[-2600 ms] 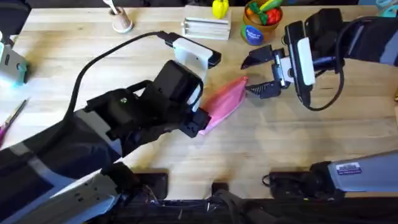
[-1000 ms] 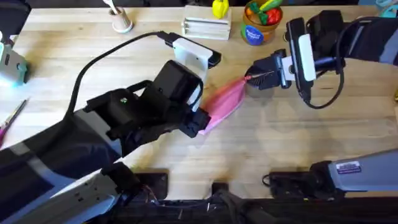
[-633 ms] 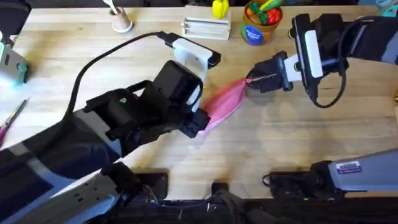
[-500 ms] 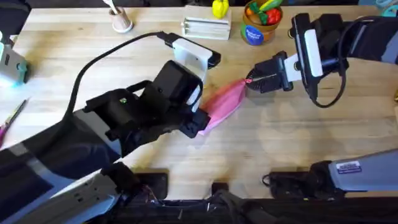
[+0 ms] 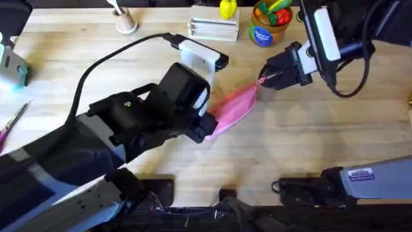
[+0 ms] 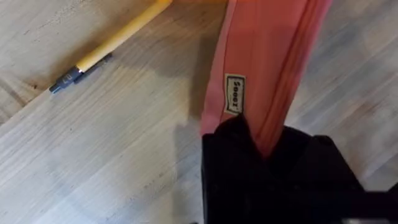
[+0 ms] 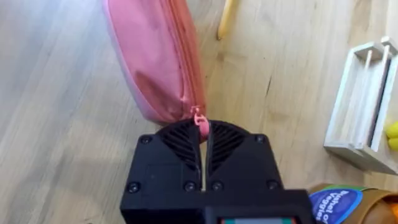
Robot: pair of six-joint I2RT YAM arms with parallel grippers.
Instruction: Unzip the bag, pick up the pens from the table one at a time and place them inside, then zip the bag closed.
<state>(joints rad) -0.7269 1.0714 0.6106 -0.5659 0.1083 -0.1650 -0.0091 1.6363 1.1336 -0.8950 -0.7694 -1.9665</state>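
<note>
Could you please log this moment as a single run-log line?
phase: unzipping | left gripper: shut on bag end | right gripper: shut on zipper pull | pen: on table

Left hand [image 6: 273, 180] hides the bag's [image 6: 267, 56] end.

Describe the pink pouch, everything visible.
The pink pouch is soft fabric, long and tapered, held above the light-wood table with its zipper still closed along its length. A small label is sewn on near one end. The left tool is shut on that end; the right tool is shut on the pink zipper pull at the other. A yellow pen lies beside it, apart.
</note>
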